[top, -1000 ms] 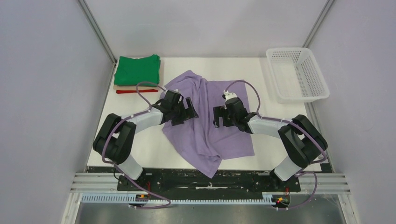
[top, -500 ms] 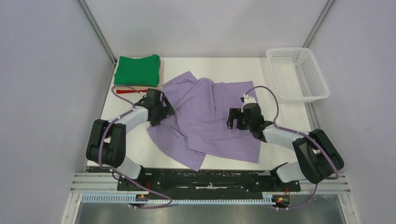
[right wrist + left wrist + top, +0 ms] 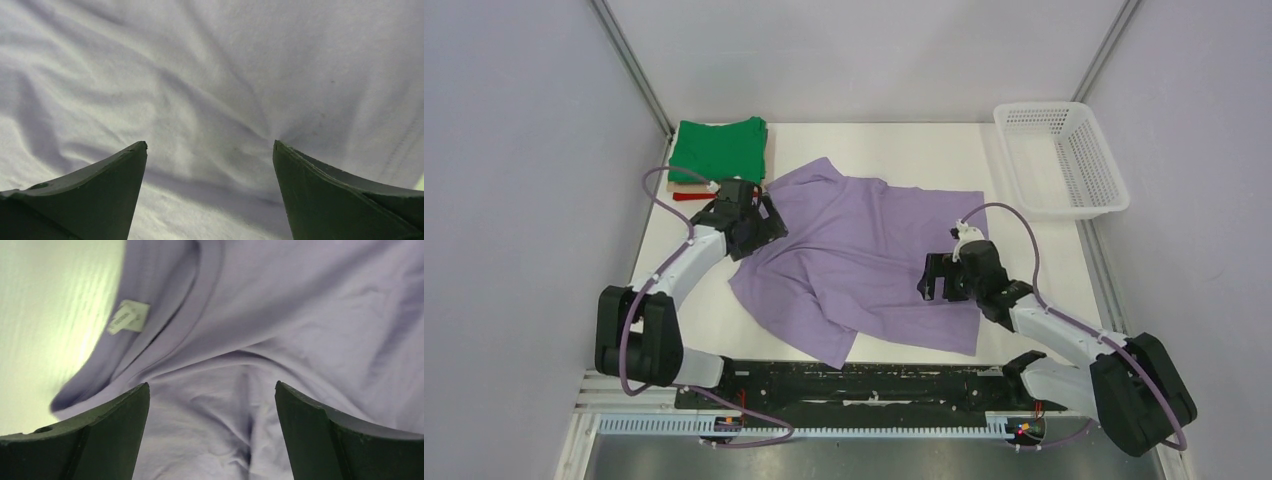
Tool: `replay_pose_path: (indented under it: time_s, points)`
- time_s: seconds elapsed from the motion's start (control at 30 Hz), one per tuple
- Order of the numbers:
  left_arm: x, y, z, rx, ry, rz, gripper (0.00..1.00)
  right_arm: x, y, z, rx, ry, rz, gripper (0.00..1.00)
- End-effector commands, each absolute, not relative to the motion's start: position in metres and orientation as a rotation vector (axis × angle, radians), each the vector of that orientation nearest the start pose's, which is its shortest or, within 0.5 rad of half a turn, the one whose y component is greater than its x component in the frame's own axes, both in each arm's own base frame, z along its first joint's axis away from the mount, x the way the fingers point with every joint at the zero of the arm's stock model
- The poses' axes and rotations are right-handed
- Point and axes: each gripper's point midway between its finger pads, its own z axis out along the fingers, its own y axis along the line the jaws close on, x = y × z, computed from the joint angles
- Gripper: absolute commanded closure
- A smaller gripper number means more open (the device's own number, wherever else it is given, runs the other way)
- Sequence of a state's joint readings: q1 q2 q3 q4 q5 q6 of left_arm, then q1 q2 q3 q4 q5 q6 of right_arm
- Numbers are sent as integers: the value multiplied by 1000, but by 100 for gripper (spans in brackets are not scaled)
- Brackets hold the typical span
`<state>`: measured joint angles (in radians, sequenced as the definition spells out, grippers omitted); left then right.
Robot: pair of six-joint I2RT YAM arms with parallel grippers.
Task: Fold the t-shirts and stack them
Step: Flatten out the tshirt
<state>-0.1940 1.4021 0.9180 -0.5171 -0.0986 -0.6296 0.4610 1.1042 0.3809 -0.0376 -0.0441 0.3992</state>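
Here the left hand (image 3: pixel 212 390) and right hand (image 3: pixel 210 145) gape empty over rumpled lavender t-shirt (image 3: pixel 864 250).

Spread shirt (image 3: pixel 874 250) centre; folded stack (image 3: pixel 719 150) far-left; basket (image 3: pixel 1036 108) far-right.

The left arm (image 3: pixel 679 275) is stretched forward from its base, the forearm angled toward the left edge of the lavender t-shirt (image 3: pixel 864 250). The left gripper (image 3: pixel 764 225) is held at the shirt's collar end, and its jaws are spread wide with nothing clamped. In the left wrist view its two dark fingers (image 3: pixel 100 440) are seen well apart over the cloth beside the neckline. The right arm (image 3: pixel 1064 330) is kept low and extended leftward to the shirt's near right part. The right gripper (image 3: pixel 934 280) is poised above the shirt there, its jaws likewise parted wide and empty. Only wrinkled cloth is seen between its fingers (image 3: pixel 340 200). The left gripper is clear of the shirt; contact with the shirt cannot be judged for the right gripper.
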Motion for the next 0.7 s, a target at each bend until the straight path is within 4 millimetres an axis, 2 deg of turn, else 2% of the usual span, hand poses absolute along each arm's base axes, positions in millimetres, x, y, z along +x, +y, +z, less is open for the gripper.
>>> replay_pose_path:
  time_s: [0.0, 0.1, 0.27, 0.57, 0.67]
  points:
    - [349, -108, 108, -462, 2446, -423, 0, 269, 135, 62, -30, 2292, 355, 2]
    - [363, -114, 92, -471, 2490, -411, 0, 286, 138, 62, -16, 2285, 330, 2]
    - [399, -117, 66, -481, 2530, -354, 0, 315, 143, 54, -2, 2309, 292, 2]
    - [453, -135, 16, -449, 2671, -345, 0, 344, 123, 20, 80, 2401, 238, 2]
    - [479, -139, -1, -440, 2723, -312, 0, 360, 118, 11, 109, 2423, 234, 2]
